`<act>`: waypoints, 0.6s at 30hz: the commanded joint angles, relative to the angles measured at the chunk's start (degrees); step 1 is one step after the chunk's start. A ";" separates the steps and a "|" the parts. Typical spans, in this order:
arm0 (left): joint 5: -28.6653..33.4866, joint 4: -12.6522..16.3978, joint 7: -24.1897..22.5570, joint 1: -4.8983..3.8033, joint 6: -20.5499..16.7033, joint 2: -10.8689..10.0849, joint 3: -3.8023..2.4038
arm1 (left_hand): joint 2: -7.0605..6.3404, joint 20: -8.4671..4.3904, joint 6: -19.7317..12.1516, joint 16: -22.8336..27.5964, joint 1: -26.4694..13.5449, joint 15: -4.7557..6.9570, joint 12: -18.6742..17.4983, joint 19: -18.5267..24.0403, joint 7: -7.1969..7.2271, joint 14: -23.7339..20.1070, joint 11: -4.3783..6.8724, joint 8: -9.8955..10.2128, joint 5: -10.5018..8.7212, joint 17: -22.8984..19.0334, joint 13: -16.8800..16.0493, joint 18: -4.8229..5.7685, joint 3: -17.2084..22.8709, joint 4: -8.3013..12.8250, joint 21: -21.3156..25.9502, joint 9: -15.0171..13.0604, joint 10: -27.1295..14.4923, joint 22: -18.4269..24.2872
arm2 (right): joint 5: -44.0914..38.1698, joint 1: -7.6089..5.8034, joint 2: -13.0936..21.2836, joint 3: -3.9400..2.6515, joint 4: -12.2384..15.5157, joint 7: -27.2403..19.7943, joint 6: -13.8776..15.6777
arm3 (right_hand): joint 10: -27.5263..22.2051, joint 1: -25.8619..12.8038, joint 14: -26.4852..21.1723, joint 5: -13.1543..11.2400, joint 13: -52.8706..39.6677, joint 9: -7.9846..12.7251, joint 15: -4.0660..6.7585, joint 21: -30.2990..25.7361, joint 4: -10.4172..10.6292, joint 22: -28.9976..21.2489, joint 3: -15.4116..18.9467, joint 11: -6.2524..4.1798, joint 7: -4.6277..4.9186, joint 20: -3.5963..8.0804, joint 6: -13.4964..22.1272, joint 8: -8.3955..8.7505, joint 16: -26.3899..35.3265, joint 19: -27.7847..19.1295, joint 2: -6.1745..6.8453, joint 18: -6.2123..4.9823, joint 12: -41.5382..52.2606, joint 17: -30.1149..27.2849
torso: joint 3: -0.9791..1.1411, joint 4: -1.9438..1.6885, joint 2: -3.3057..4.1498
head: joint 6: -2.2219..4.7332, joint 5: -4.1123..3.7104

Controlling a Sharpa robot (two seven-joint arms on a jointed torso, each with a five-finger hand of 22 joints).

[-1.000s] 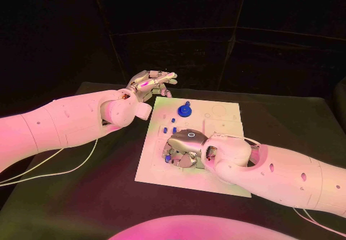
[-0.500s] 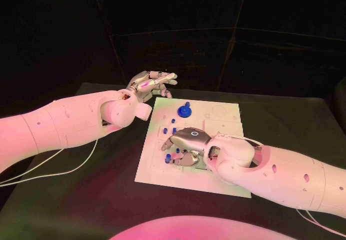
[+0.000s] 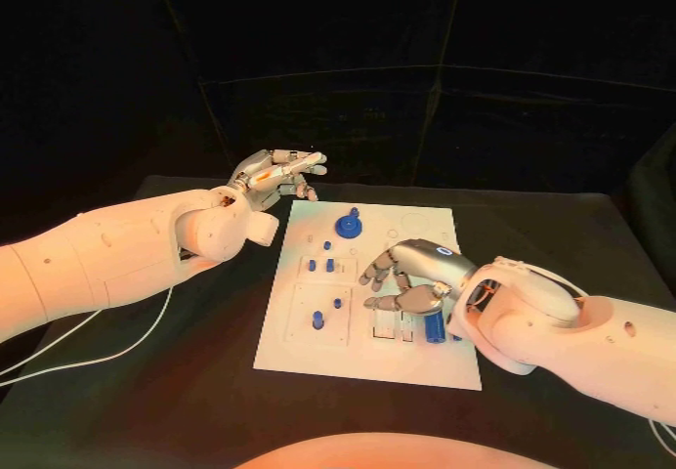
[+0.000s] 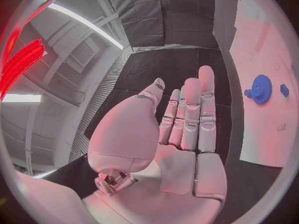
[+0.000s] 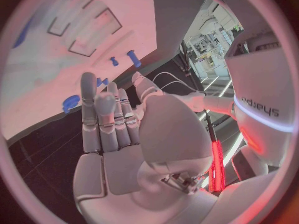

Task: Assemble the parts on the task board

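The task board [image 3: 423, 366] lies flat in the middle of the black desk [image 3: 155, 391], long side running near to far. Bare desk shows on all sides of it, with wide room to the left and near edges.

The left robot hand [image 3: 274, 171] hovers over the desk just off the board's far left corner, released, fingers straight and close together, grasping nothing; the left wrist view shows the same flat palm [image 4: 184, 129] with the board's edge beside it.

The right robot hand [image 3: 408, 278] hangs above the middle of the board, toward its right side, fingers spread and released, nothing in them.

On the board, a blue gear [image 3: 350, 227] with a small knob stands near the far edge. Small blue pegs [image 3: 321, 264] stand in a cluster left of the right robot hand, and two more [image 3: 327, 311] stand in a framed recess on the near left part. A blue cylinder [image 3: 434, 327] lies just near of the right robot hand, beside rectangular slots [image 3: 383, 327].
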State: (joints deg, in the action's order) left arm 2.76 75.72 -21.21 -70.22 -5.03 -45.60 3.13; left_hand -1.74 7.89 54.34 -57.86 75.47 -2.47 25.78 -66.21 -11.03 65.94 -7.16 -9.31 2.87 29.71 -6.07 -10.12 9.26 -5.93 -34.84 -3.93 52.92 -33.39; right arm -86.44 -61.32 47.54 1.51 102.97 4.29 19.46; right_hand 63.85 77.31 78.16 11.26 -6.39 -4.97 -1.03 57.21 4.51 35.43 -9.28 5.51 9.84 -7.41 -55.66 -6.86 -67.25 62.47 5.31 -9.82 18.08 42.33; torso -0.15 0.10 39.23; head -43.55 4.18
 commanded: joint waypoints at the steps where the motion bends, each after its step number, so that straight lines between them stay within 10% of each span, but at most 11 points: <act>1: 0.01 0.21 -0.11 -0.08 0.54 -0.21 -0.02 | 0.63 0.33 -0.43 0.17 -0.04 -0.01 0.32 -0.06 -0.09 -0.24 0.00 -0.07 0.08 -0.04 0.06 -0.34 -0.34 0.08 0.36 0.05 -0.35 0.05 | 15.33 -0.65 4.20 -0.01 2.26 6.15 3.60 | 4.36 -2.83 3.74 2.96 -1.69 -0.04 1.26 5.02 2.31 6.58 1.73 -1.42 -1.14 1.26 -1.17 -0.50 -4.86 4.83 0.66 0.86 3.44 8.02 | -0.07 0.43 -0.27 | 0.56 -1.72; 10: 0.01 0.54 -0.10 -0.07 0.66 -0.39 0.22 | 0.64 0.33 -0.45 0.17 -0.03 -0.01 0.35 -0.06 -0.09 -0.26 -0.01 -0.09 0.08 -0.06 0.06 -0.34 -0.38 0.06 0.39 0.05 -0.38 0.08 | 15.59 -1.09 11.52 0.08 3.87 16.96 -0.58 | 4.62 -5.39 7.70 5.51 -20.28 -1.60 3.56 15.90 11.21 22.84 11.03 -3.83 -3.58 3.99 -2.59 -5.18 -11.58 13.43 -0.05 3.66 22.77 21.43 | -0.11 1.30 -0.59 | 0.81 -4.33; 18: 0.01 0.82 -0.12 -0.07 0.70 -0.81 0.74 | 0.64 0.33 -0.45 0.17 -0.03 -0.01 0.35 -0.06 -0.09 -0.26 -0.01 -0.09 0.08 -0.06 0.06 -0.34 -0.38 0.06 0.39 0.05 -0.38 0.08 | 9.83 -0.01 12.77 0.15 4.28 23.74 -3.15 | 9.31 -6.10 8.85 3.70 -43.55 -2.55 3.69 18.97 12.11 27.82 16.34 -4.02 -3.61 3.82 -1.28 -7.46 -15.47 15.23 -1.28 4.58 40.66 29.75 | -0.11 1.17 -0.58 | 0.83 -5.06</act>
State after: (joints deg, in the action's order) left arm 2.76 76.36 -21.09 -70.22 -4.99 -46.36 3.90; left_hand -1.74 7.89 54.34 -57.86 75.47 -2.47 25.78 -66.21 -11.03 65.94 -7.16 -9.31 2.87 29.72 -6.07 -10.12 9.26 -5.93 -34.84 -3.93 52.92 -33.40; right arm -73.73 -61.45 60.31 1.64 106.95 22.65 18.82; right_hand 72.63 71.52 84.04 15.26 -48.16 -7.43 2.59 75.80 16.60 62.89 6.58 1.46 6.08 -3.47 -57.38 -13.95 -82.41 77.31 4.24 -6.19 57.42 71.38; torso -0.19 1.33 38.68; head -42.70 -0.67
